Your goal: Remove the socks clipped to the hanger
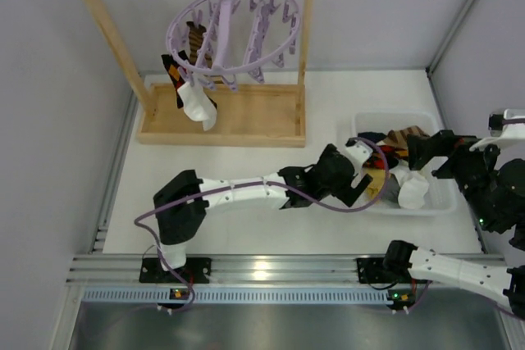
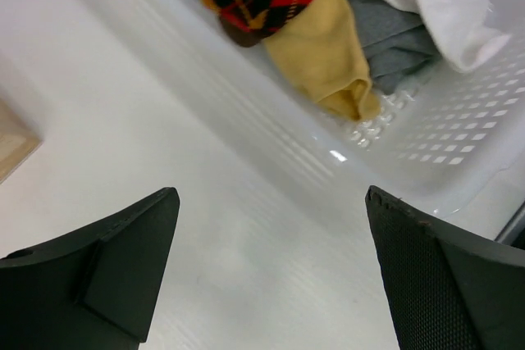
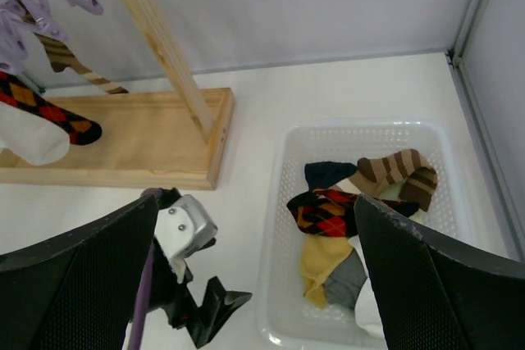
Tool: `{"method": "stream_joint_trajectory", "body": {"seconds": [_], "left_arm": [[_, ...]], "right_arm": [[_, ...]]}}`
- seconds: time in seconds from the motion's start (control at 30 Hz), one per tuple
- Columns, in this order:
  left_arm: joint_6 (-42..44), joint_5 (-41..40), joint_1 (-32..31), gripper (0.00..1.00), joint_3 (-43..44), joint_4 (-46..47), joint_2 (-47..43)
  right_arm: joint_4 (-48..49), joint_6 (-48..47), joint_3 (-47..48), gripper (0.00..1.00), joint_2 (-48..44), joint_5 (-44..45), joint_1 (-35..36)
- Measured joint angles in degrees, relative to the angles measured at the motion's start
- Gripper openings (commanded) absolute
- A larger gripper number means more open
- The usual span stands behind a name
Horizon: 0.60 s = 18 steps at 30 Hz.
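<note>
The lilac round hanger (image 1: 234, 26) hangs from a wooden rack. A black argyle sock (image 1: 174, 71), a white sock (image 1: 199, 106) and a brown-striped sock (image 1: 195, 43) are still clipped to its left side; they also show in the right wrist view (image 3: 49, 112). My left gripper (image 1: 362, 187) is open and empty, low over the table just left of the white basket (image 1: 361, 125). In its wrist view (image 2: 271, 194) nothing lies between the fingers. My right gripper (image 1: 417, 153) is open and empty above the basket; its wrist view (image 3: 256, 200) looks down on it.
The basket (image 3: 279, 202) holds an argyle sock (image 3: 328, 211), a brown-striped sock (image 3: 394, 170), and navy, yellow, grey and white ones. The wooden rack's base (image 1: 246, 116) stands at the back. Grey walls close in left and right.
</note>
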Motion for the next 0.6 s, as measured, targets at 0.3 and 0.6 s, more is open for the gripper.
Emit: {"method": "stream_joint_trajectory", "body": {"seconds": [0.3, 0.6], "left_arm": [[-7.0, -16.9, 2.2, 0.99, -25.0, -0.5, -21.3], [-22.9, -25.6, 14.5, 0.99, -36.8, -13.5, -52.0]], "right_arm": [[6.3, -1.7, -4.6, 0.99, 4.5, -5.2, 0.0], [16.8, -3.7, -11.1, 0.99, 16.0, -21.6, -10.1]]}}
